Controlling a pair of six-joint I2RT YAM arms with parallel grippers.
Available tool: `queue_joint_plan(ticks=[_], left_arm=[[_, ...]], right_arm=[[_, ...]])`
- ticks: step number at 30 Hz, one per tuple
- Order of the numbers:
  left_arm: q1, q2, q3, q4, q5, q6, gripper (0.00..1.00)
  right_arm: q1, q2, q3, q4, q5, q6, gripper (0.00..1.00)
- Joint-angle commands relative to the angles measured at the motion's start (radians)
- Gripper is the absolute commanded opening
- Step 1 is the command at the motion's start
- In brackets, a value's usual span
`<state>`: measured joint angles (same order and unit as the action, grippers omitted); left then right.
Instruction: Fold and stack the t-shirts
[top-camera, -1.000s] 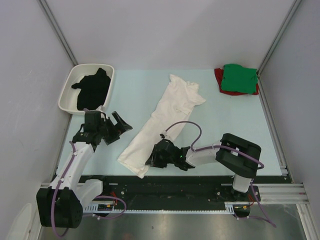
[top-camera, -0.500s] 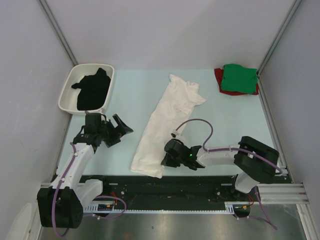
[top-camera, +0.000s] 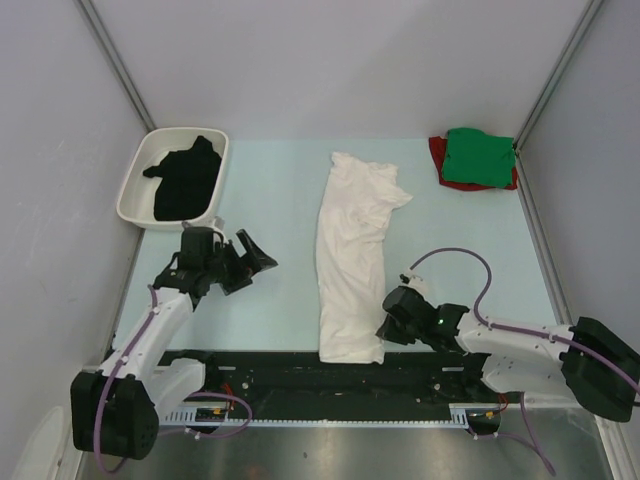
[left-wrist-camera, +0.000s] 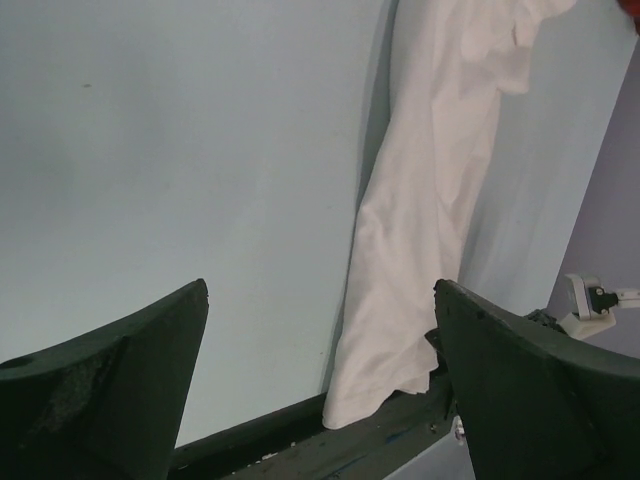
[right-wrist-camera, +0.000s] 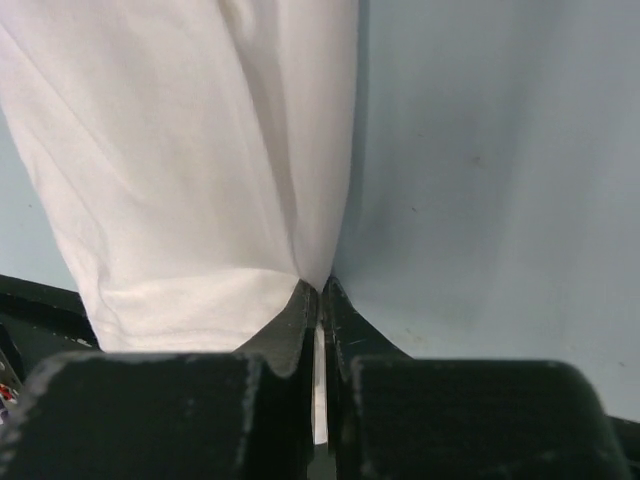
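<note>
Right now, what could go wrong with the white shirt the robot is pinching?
The right gripper pinches only a small corner of the white t-shirt, so the cloth might slip out. The hem lies at the table's near edge, by the black rail, where it could snag or slide off. The left gripper is open and apart from the shirt, so a one-corner pull may bunch it.

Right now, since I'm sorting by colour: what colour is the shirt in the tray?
Black shirt, clearest in the top external view.
</note>
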<state>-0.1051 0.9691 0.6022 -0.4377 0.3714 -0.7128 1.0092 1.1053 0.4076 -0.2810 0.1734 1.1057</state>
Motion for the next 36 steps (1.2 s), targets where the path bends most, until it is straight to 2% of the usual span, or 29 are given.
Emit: queue_joint_plan(ticks=[1,4,7,8,10,11,12,13,16,17,19,20,21,23,24,25,32,36], left_arm=[[-0.093,0.037,0.036,0.06,-0.012,-0.051,1.0],[-0.148,0.063,0.064,0.068,-0.035,-0.065,1.0],[-0.183,0.088,0.091,0.073,-0.048,-0.066,1.0],[-0.186,0.109,0.097,0.079,-0.055,-0.063,1.0],[-0.186,0.143,0.123,0.094,-0.054,-0.057,1.0],[-0.188,0.187,0.137,0.102,-0.04,-0.051,1.0],[-0.188,0.215,0.175,0.103,-0.035,-0.036,1.0],[-0.188,0.241,0.201,0.099,-0.034,-0.027,1.0],[-0.188,0.371,0.313,0.105,0.006,0.004,1.0],[-0.191,0.403,0.347,0.1,0.008,0.007,1.0],[-0.199,0.512,0.464,0.077,0.009,0.033,1.0],[-0.205,0.546,0.505,0.068,0.005,0.042,1.0],[-0.208,0.592,0.587,0.063,0.007,0.062,1.0],[-0.211,0.73,0.68,0.038,0.018,0.082,1.0],[-0.212,0.776,0.774,0.021,0.017,0.096,1.0],[-0.214,0.875,0.819,-0.008,0.017,0.104,1.0],[-0.219,1.26,1.224,-0.14,-0.038,0.171,0.92],[-0.222,1.425,1.459,-0.185,-0.049,0.19,0.89]], right_arm=[[0.0,-0.077,-0.001,-0.173,0.044,0.019,0.0],[0.011,-0.145,0.02,-0.288,0.095,0.036,0.0],[0.003,-0.222,0.022,-0.325,0.098,0.034,0.0],[0.003,-0.235,0.03,-0.325,0.1,0.033,0.29],[0.0,-0.255,0.052,-0.29,0.104,0.004,0.6],[-0.001,-0.255,0.08,-0.287,0.116,-0.032,0.84],[-0.003,-0.24,0.147,-0.29,0.165,-0.058,0.94],[-0.01,-0.231,0.193,-0.291,0.19,-0.084,1.0],[-0.087,-0.17,0.35,-0.274,0.271,-0.226,1.0],[-0.174,-0.15,0.374,-0.255,0.264,-0.275,1.0],[-0.289,-0.101,0.422,-0.169,0.174,-0.361,1.0],[-0.393,-0.085,0.427,-0.134,0.134,-0.375,1.0],[-0.449,-0.069,0.431,-0.074,0.054,-0.38,1.0],[-0.521,-0.021,0.438,-0.032,-0.001,-0.382,1.0],[-0.568,-0.007,0.439,-0.005,-0.029,-0.38,1.0],[-0.583,0.004,0.439,0.002,-0.035,-0.379,1.0],[-0.604,0.044,0.433,0.023,-0.037,-0.405,1.0],[-0.601,0.053,0.393,0.071,-0.06,-0.414,1.0]])
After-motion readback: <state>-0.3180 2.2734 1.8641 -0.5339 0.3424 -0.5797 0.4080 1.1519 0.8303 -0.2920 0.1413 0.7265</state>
